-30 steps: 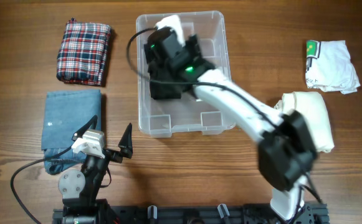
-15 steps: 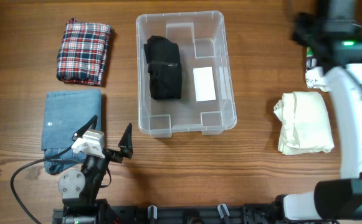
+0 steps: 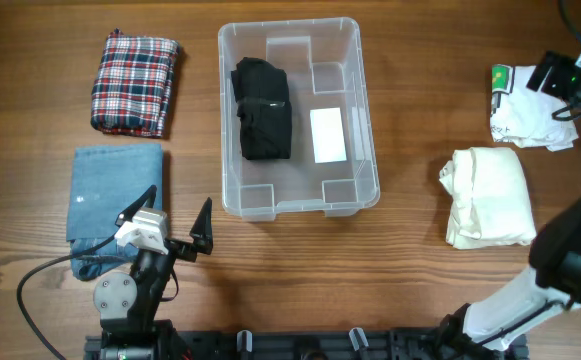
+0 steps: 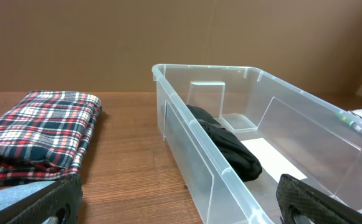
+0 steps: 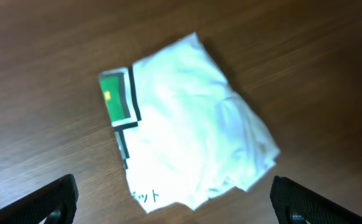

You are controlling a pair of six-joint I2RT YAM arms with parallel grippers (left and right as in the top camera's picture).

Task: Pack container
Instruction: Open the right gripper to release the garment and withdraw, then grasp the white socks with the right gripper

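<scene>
Wood-grain table (image 3: pixel 410 120) under all items; plain brown wall behind it in the left wrist view. At table centre, toward the far edge: container (image 3: pixel 355 60), clear plastic, upright, open-topped, long axis running away from the robot. Inside, along the left wall: black folded garment (image 3: pixel 263 110), lying on the base. Just beside it to the right, flat on the base: white label (image 3: pixel 328 135). Moulded recesses at the corners. Left of the container and apart from it: plaid folded cloth (image 3: pixel 135 82) on the far side, folded denim (image 3: pixel 110 195) nearer the robot. Right of the container, well apart: cream folded garment (image 3: pixel 490 197), and beyond it the white printed garment (image 3: pixel 530 108), with green-and-black marking at one edge. Left gripper (image 3: pixel 182 196) raised at the near side of the table, between the denim and the container's near-left corner, fingers spread wide, holding nothing. Right gripper (image 5: pixel 174 205) above the white printed garment, fingers spread wide at either side of the right wrist view, holding nothing; contact with the cloth not determinable.
</scene>
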